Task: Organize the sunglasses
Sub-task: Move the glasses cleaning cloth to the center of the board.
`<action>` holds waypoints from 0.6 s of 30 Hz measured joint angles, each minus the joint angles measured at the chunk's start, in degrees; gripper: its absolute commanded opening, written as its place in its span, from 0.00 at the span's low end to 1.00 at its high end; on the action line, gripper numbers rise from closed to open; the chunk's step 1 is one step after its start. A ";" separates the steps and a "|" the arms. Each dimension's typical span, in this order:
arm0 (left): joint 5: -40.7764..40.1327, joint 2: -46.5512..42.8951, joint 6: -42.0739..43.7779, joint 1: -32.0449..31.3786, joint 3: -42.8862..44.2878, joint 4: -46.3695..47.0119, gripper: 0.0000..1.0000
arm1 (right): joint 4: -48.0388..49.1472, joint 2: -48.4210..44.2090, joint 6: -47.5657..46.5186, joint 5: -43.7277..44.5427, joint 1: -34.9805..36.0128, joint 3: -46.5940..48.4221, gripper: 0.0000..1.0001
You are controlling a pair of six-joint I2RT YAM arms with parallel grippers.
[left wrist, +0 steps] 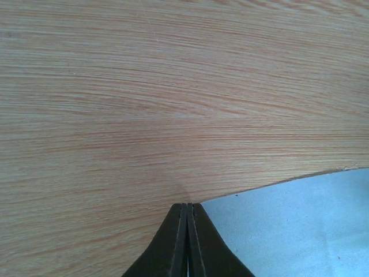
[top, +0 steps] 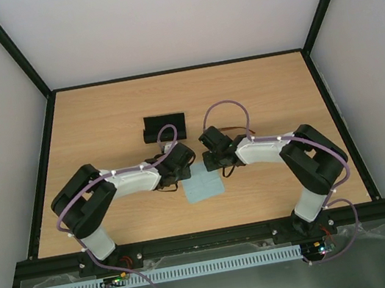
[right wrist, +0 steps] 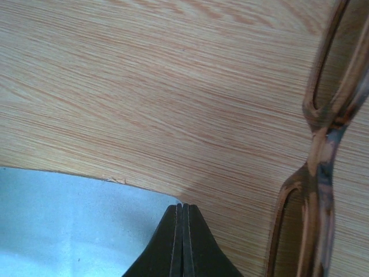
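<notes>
At the cloth's point(top: 204, 187) far edge both jaws sit pressed together — sunglasses point(right wrist: 324, 149) beside the right, table point(top: 98, 116) stretching beyond.

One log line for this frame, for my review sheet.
left jaws: shut, at cloth edge | right jaws: shut, at cloth edge | sunglasses: on table, unheld | black case: beyond cloth
</notes>
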 measured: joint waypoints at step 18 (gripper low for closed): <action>0.37 0.00 1.01 1.01 0.92 -1.79 0.02 | -0.57 -0.81 0.07 -1.14 -0.22 2.43 0.01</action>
